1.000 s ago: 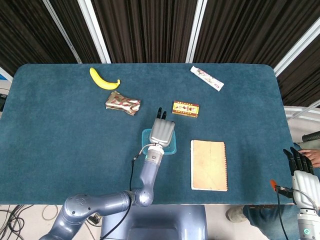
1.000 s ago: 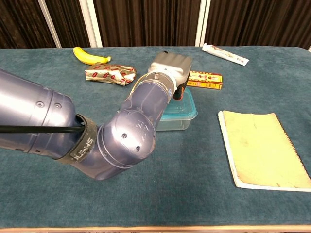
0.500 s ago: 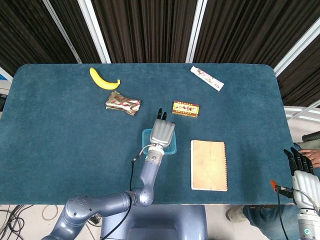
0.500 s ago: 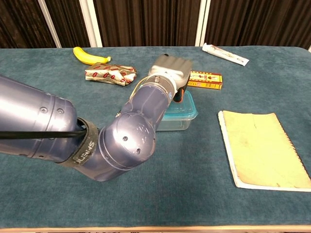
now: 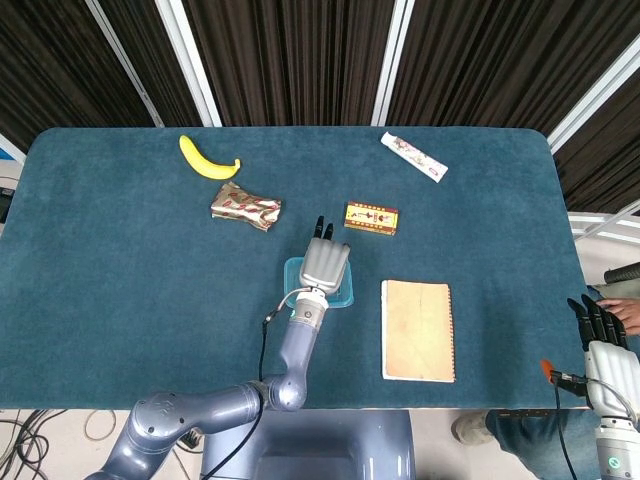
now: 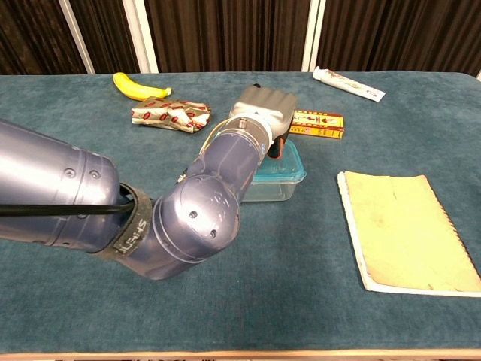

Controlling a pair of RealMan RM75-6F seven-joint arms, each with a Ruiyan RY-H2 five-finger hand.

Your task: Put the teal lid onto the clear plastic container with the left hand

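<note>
Barely anything is changing across the last second: the left arm's elbow is shifting slightly in the chest view, while the left hand (image 5: 324,264) is staying where it was, over the clear plastic container (image 6: 279,188), palm down with two dark fingertips reaching past the far rim. That near stillness suggests the placing step is at or close to its end, with the hand either pressing the lid home or about to lift away; which of the two, the pictures are not settling.

The bench (image 5: 120,260) is carrying the task's things at its middle. The container is sitting just left of the tan notebook (image 5: 418,330) and just in front of the small yellow-and-red box (image 5: 371,217). The teal lid (image 6: 291,162) is lying on top of the container, its edge showing along the right side and front in the chest view, directly beneath the hand and apparently touching it. Whether all corners are seated is hidden by the hand and forearm.

Two of the left hand's fingers are stretching forward, reaching past the lid, while the others are curled down; from the chest view a dark thumb seems to be hanging at the lid's right edge, so whether it is pinching or only resting I cannot tell. The right hand (image 5: 600,345) is waiting off the bench's right corner, fingers straight and holding nothing.
</note>
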